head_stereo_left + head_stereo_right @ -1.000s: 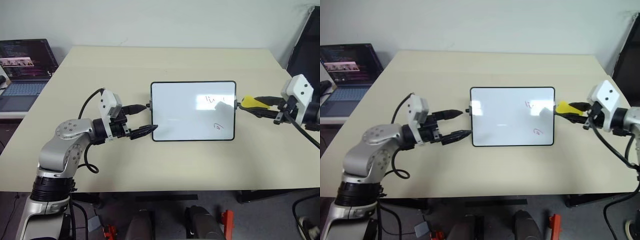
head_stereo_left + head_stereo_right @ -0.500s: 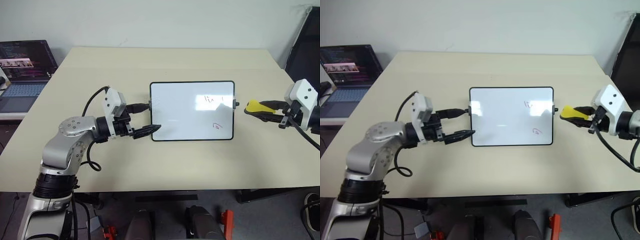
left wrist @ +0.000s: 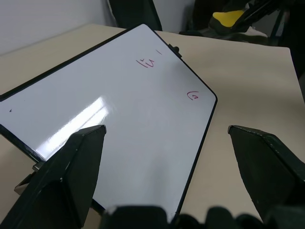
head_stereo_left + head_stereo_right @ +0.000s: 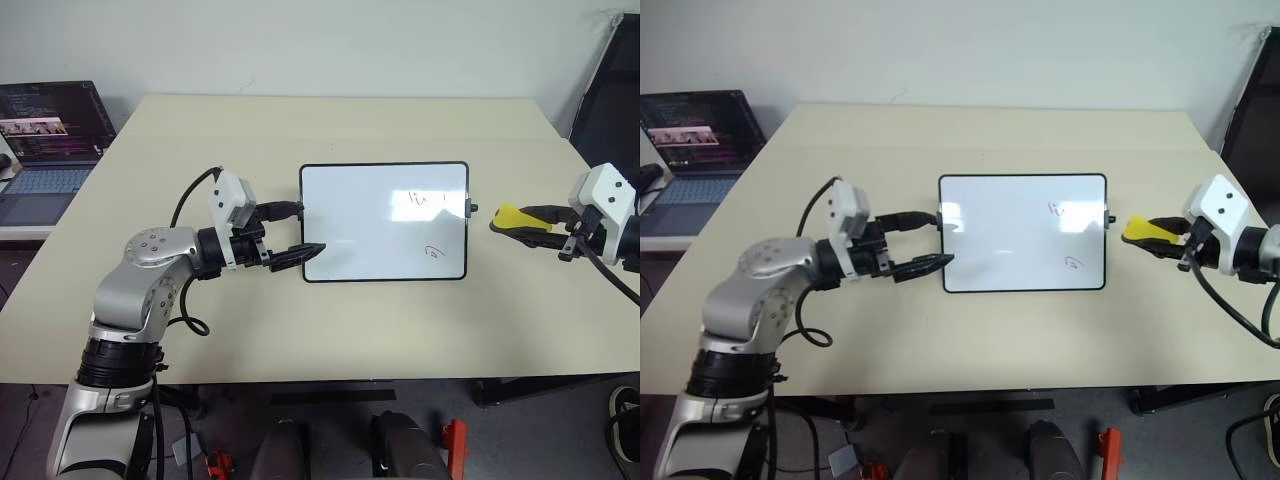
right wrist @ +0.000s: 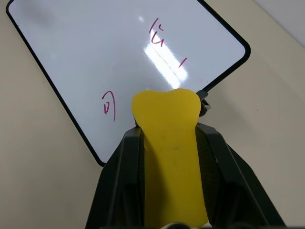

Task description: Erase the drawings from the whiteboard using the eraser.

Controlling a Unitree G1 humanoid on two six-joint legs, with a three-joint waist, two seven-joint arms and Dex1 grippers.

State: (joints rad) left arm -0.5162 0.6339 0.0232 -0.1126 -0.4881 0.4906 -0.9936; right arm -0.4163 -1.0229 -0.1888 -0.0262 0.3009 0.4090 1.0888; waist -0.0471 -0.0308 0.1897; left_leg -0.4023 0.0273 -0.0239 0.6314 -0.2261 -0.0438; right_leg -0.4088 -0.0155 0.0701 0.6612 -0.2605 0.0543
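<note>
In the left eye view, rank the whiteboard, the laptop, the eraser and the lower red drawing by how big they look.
1. whiteboard
2. laptop, cut off at the picture's edge and farther away, so its true size is unsure
3. eraser
4. lower red drawing

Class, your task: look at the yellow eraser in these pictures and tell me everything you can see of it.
The eraser is a bright yellow block, smooth and matte, with a rounded, slightly notched front end. It is clamped between the two black fingers of the right gripper, which is shut on it, front end pointing toward the whiteboard. It hangs in the air above the table, just off the board's right edge, touching neither board nor the red drawings. Its underside is hidden.
</note>
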